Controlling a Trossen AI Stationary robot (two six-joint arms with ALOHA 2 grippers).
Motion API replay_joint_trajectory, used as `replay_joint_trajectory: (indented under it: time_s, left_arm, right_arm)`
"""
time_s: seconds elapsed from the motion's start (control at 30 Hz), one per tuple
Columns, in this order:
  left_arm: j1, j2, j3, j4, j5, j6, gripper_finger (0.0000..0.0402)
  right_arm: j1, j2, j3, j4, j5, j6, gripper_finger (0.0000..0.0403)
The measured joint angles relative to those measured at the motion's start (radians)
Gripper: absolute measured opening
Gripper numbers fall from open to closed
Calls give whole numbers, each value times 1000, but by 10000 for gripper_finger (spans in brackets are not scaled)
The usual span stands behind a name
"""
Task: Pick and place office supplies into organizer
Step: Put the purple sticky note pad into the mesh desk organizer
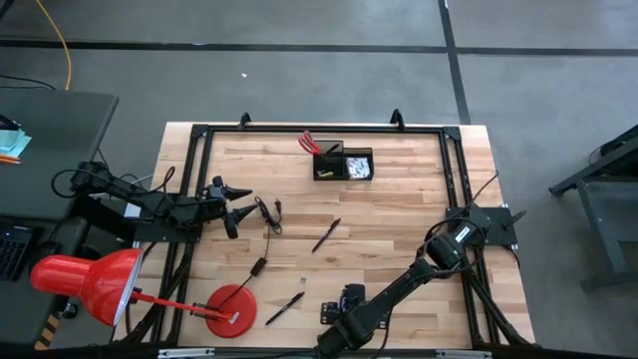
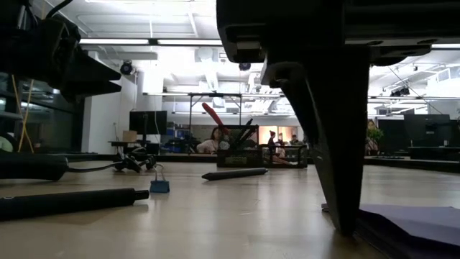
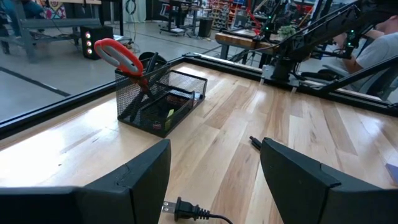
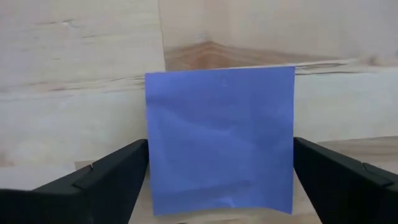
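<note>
The purple sticky-note pad (image 4: 219, 140) lies flat on the table near its near edge. My right gripper (image 4: 221, 149) hangs over it, open, pointing down, with one finger on each side of the pad and neither touching it. In the low view one finger (image 2: 343, 208) reaches the table beside the pad (image 2: 413, 216). The black organizer (image 1: 344, 164) stands near the far edge with the red-handled scissors (image 1: 309, 142) upright in its cup section and a white packet (image 1: 358, 168) in its tray. Two black pens (image 1: 326, 235) (image 1: 284, 307) lie on the wood. My left gripper (image 1: 239, 209) waits open at the table's left.
A red desk lamp (image 1: 95, 282) stands with its round base (image 1: 231, 309) on the near left corner. A thin black cable (image 1: 269, 214) with a plug (image 3: 186, 210) lies just ahead of my left gripper. A black frame (image 1: 299, 130) borders the table.
</note>
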State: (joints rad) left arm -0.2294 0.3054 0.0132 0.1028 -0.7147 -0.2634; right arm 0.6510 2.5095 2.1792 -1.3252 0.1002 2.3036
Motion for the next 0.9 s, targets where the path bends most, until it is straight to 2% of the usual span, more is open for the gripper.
replay_joint_trajectory:
  time_s: [0.3,0.9]
  left_arm:
    - [0,0,0,0,0,0,232]
    - [0,0,0,0,0,0,232]
  right_arm:
    - [-3,0,-1,21,-4,0,321]
    - [-11,-15,-6,-1,35,-74,320]
